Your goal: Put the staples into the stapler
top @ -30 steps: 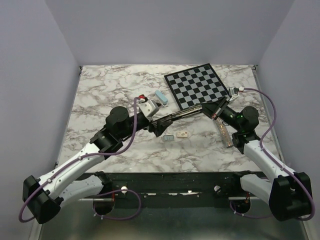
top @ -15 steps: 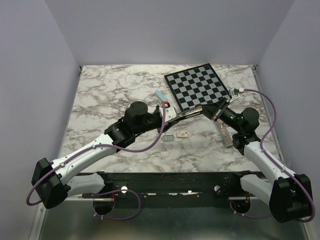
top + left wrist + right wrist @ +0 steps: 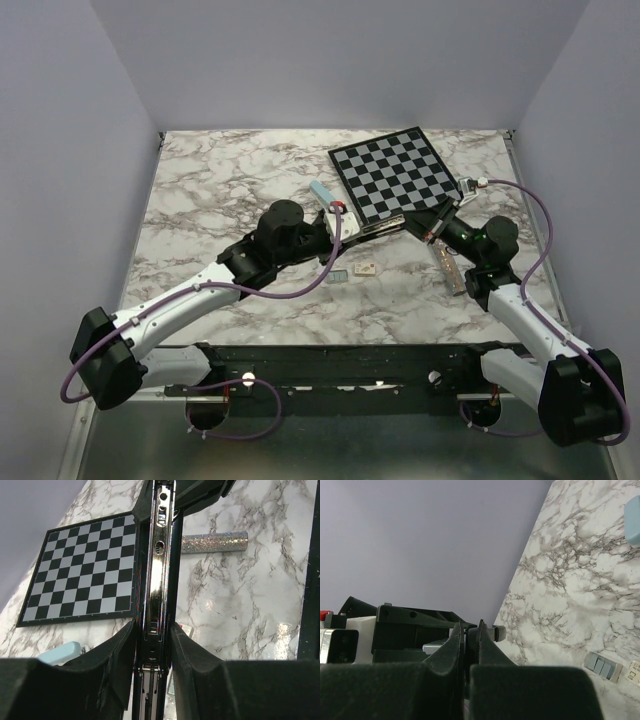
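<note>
The black stapler (image 3: 380, 226) hangs above the table between both arms, its top arm swung open. In the left wrist view its chrome magazine (image 3: 159, 565) runs straight away from me. My left gripper (image 3: 346, 232) (image 3: 154, 635) is closing on the stapler's near end, a pad on each side. The right gripper (image 3: 413, 222) (image 3: 470, 630) is shut on a thin black part at the stapler's far end. The staples (image 3: 338, 275) (image 3: 602, 666), a small silver-grey strip, lie on the marble below, left of a small cream box (image 3: 366, 268).
A black-and-white chessboard (image 3: 395, 172) (image 3: 80, 570) lies at the back right. A clear glittery tube (image 3: 450, 268) (image 3: 215, 542) lies under the right arm. A light blue block (image 3: 320, 190) (image 3: 632, 520) sits left of the chessboard.
My left arm has swung right to the stapler, and its jaws have gone from wide open to almost closed on the stapler's sides. The right arm has held still.
</note>
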Tool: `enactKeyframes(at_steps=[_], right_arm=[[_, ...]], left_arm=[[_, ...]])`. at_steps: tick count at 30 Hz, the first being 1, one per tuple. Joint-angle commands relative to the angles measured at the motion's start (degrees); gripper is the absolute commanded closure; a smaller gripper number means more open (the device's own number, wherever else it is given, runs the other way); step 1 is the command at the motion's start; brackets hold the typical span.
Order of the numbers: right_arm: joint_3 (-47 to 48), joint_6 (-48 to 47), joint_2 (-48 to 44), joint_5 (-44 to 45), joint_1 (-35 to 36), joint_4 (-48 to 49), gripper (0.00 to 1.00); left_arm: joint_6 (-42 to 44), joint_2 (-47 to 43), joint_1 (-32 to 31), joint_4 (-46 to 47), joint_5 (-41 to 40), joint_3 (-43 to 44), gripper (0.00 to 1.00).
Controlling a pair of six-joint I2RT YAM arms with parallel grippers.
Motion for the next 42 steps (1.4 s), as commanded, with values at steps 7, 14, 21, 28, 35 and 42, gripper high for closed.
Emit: enactKeyframes(at_steps=[7, 14, 21, 28, 35, 42], right_arm=[[-0.2, 2.1, -1.2, -2.4, -0.3, 4.0, 0.99], [-1.0, 1.1, 0.3, -3.9, -0.5, 3.9, 0.99], [-1.6, -1.6, 2.7, -5.9, -0.4, 2.2, 0.44], [-1.1, -9.7, 1.2, -1.8, -0.4, -7.7, 0.14], [1.2, -24.5, -3.3, 5.8, -0.5, -24.5, 0.06], [2.1, -35.8, -8.1, 10.0, -0.5, -33.6, 0.05]], left_arm=[[1.0, 3.1, 0.0, -4.0, 4.1, 3.6, 0.73], [2.9, 3.2, 1.3, -9.2, 5.1, 4.5, 1.0], [6.5, 2.0, 5.4, -17.5, 6.2, 5.2, 1.0], [10.7, 2.1, 13.0, -23.8, 6.2, 5.0, 1.0], [16.0, 6.3, 17.2, -26.7, 1.2, 3.8, 1.0], [21.6, 18.0, 18.4, -31.9, -4.1, 7.4, 1.0]])
